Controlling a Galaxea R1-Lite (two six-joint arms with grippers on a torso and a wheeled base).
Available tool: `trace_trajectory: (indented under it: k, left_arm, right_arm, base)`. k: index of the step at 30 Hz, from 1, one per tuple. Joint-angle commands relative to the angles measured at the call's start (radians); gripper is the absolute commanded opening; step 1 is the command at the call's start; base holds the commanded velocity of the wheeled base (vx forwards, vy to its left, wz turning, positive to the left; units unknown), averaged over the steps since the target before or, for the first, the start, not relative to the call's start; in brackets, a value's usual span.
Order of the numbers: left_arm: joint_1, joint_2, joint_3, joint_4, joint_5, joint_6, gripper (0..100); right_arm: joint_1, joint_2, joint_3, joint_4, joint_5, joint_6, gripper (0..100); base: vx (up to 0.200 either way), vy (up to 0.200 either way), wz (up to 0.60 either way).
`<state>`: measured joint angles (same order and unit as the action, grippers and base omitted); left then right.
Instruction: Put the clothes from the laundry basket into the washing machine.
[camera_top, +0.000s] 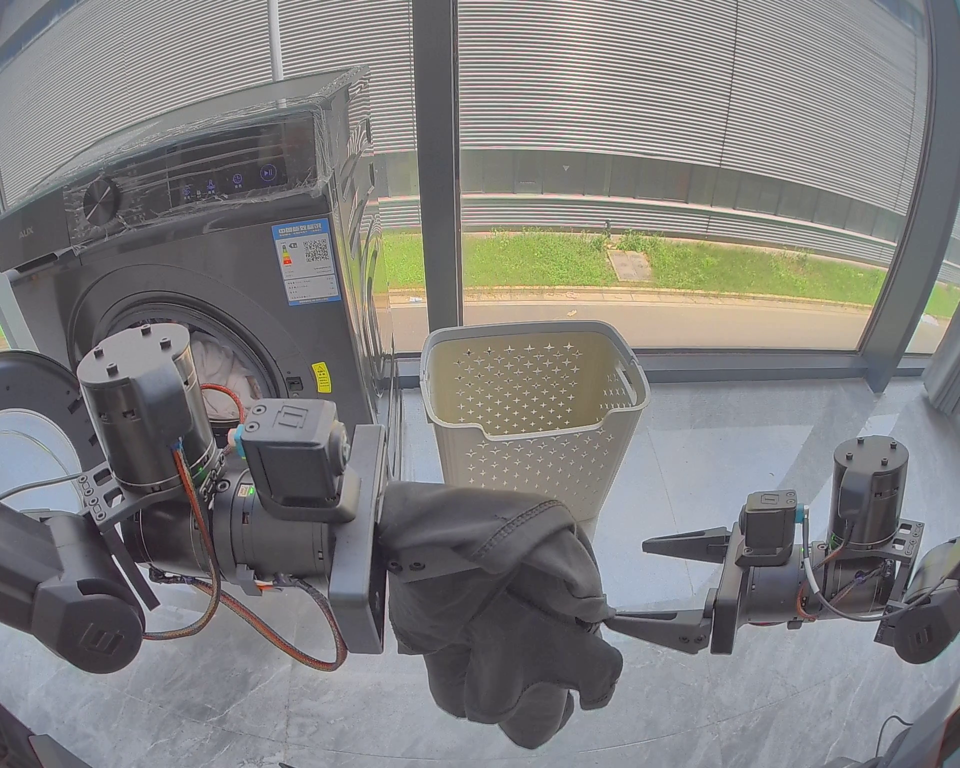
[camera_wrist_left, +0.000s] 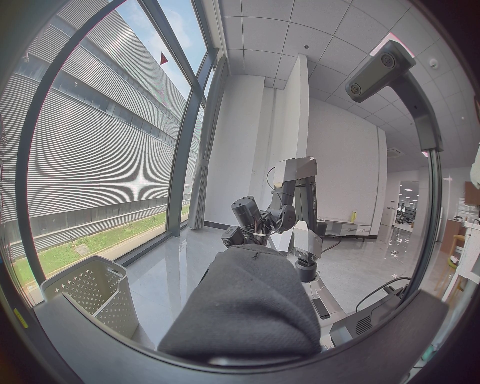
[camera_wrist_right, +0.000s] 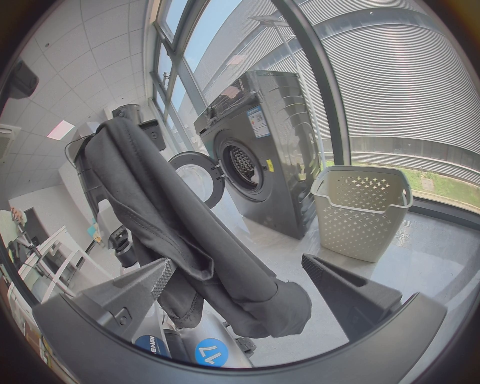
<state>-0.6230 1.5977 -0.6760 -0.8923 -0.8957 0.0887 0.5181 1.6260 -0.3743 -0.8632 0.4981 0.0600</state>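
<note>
- Washing machine (camera_top: 200, 250): a dark grey front-loader standing at the robot's left, against the window wall. Its round door (camera_top: 30, 420) is swung open to the left.
- Pale cloth (camera_top: 225, 365): lying inside the drum, seen through the open porthole behind the left arm.
- Left gripper (camera_top: 365, 545): held up in front of the machine at about the height of the porthole's lower edge and pointing to the right. It is clenched on the garment, and its fingers are buried in the fabric.
- Dark grey garment (camera_top: 500, 610): the task's item, bunched around the left gripper and hanging clear of the floor. It is in front of the basket and outside both basket and drum.
- Laundry basket (camera_top: 535, 410): a cream plastic basket with star-shaped perforations. It stands upright on the floor just beside the machine's right flank, before the window.
- Right gripper (camera_top: 628, 584): low at the right, pointing left toward the garment, with its jaws spread wide and grasping nothing. The lower fingertip reaches the garment's edge, but contact cannot be judged.
- Floor (camera_top: 750, 420): glossy grey stone tile.
</note>
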Motion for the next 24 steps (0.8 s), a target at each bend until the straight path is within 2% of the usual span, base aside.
trace_trajectory:
  k: [1,11,14,24]
  left_arm:
    - [0.003,-0.007,0.006,0.000,0.000,0.000,0]
    - [0.006,-0.002,0.001,-0.002,0.000,-0.001,0]
    - [0.008,-0.001,-0.002,-0.005,0.001,-0.001,0]
    - [0.006,0.008,-0.048,0.000,0.008,-0.001,0]
  right_arm:
    - [-0.073,-0.020,0.001,-0.002,0.000,0.000,100]
    - [-0.086,-0.009,-0.017,-0.002,-0.003,-0.002,100]
    - [-0.069,0.012,-0.011,-0.002,-0.003,-0.003,100]
    - [0.091,0.106,-0.043,-0.008,-0.009,-0.003,100]
  base:
    - [0.000,0.000,0.00]
    - [0.000,0.000,0.00]
    - [0.000,0.000,0.00]
    - [0.000,0.000,0.00]
